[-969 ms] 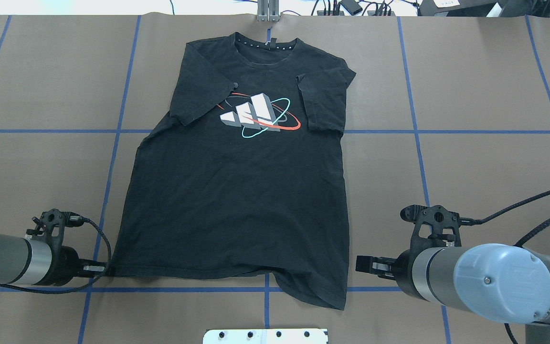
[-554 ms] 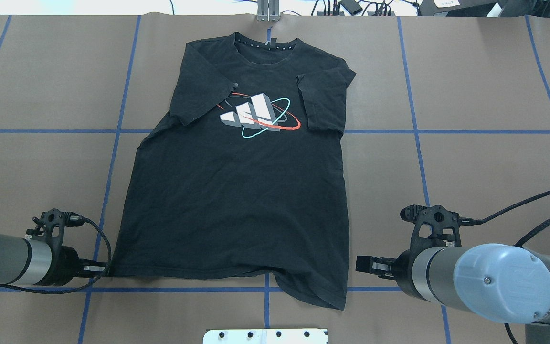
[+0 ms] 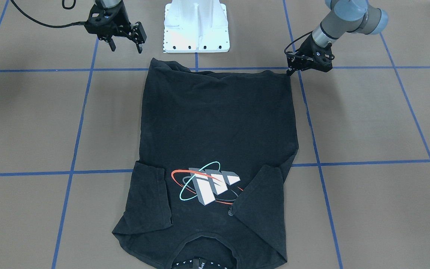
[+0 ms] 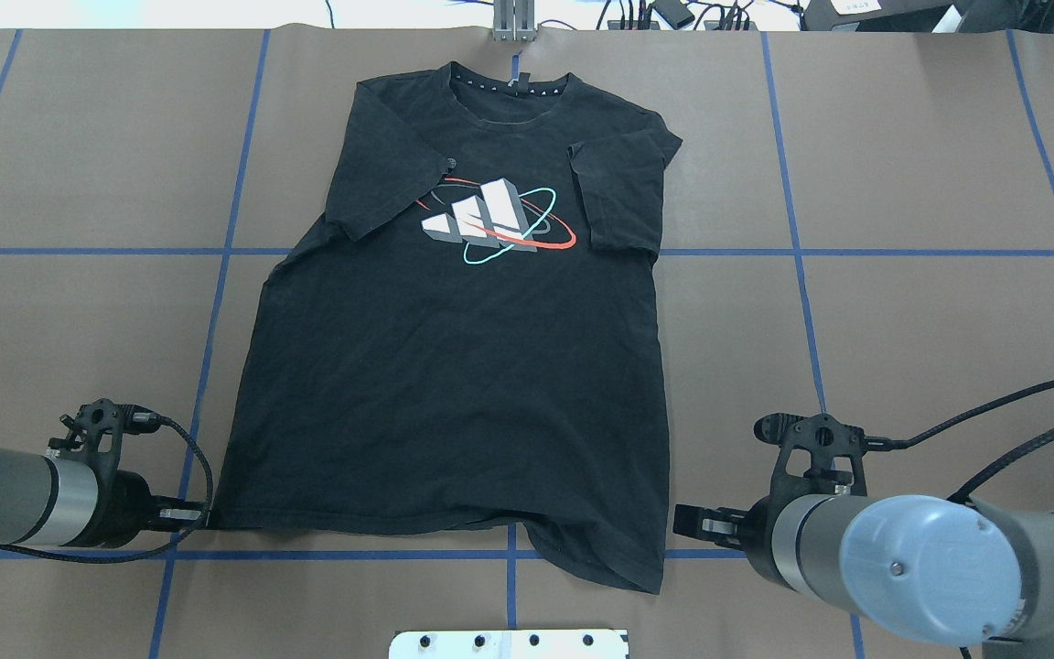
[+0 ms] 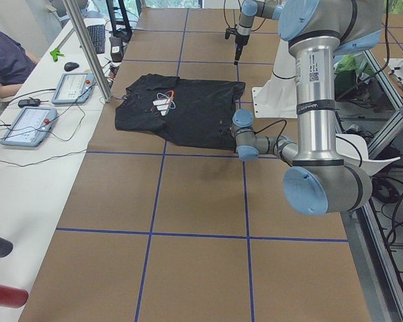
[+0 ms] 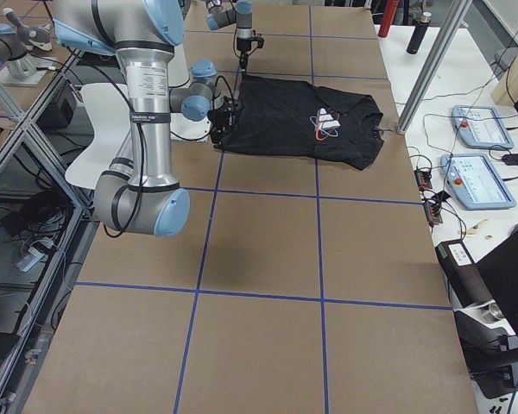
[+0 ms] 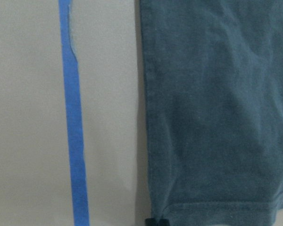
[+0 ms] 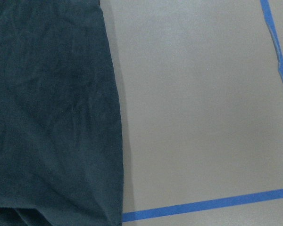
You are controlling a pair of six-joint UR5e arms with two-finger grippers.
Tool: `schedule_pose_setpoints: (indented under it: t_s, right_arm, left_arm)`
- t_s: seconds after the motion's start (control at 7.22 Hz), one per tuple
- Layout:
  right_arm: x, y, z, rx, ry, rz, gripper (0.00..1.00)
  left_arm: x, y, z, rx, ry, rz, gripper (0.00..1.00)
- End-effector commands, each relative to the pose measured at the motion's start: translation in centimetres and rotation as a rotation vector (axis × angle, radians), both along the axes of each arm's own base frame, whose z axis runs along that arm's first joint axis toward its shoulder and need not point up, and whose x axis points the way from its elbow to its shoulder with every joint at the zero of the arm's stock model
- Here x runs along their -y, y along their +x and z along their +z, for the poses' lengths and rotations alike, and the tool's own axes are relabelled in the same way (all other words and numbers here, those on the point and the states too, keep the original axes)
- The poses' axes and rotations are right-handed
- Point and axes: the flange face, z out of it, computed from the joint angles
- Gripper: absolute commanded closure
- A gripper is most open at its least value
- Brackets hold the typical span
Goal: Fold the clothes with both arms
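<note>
Now the black left gripper [image 3: 289,71] clamps a hem corner of the black printed T-shirt [image 3: 218,123]. The black right gripper [image 3: 126,46] hovers, fingers apart.

"What covers the table?"
"Brown paper [image 4: 930,320] crossed by blue tape lines [image 4: 930,252], with a white bolted base plate [image 3: 196,26] at the near edge."
"And on the far side?"
"A white bench [image 5: 20,201] with two grey-framed touchscreen pendants [image 5: 28,125], a black mouse [image 5: 70,66] and a dark keyboard [image 5: 97,37]."
</note>
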Motion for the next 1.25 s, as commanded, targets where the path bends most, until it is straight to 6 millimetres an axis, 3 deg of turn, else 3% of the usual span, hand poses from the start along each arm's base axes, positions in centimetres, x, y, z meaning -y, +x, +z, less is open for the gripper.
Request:
schedule_pose_setpoints:
  t_s: [0.0,0.42,0.69,1.11]
  right_arm:
    - [-2.1,-3.2,1.2,-0.025,-0.006,0.011,0.0]
    - [-3.3,-6.5,0.8,0.049,-0.026,0.059,0.03]
    - [-4.1,-7.9,1.9,0.055,-0.036,0.098,0.05]
    - [-4.7,-8.9,2.5,0.044,-0.02,0.104,0.29]
  left_arm:
    - [0.0,-0.1,-0.1,-0.003,-0.002,-0.001,1.0]
    - [0.0,-0.1,-0.3,-0.005,-0.004,-0.004,1.0]
    - [-0.1,-0.1,-0.3,-0.005,-0.006,-0.003,1.0]
    - [-0.1,-0.1,-0.4,-0.007,-0.005,-0.003,1.0]
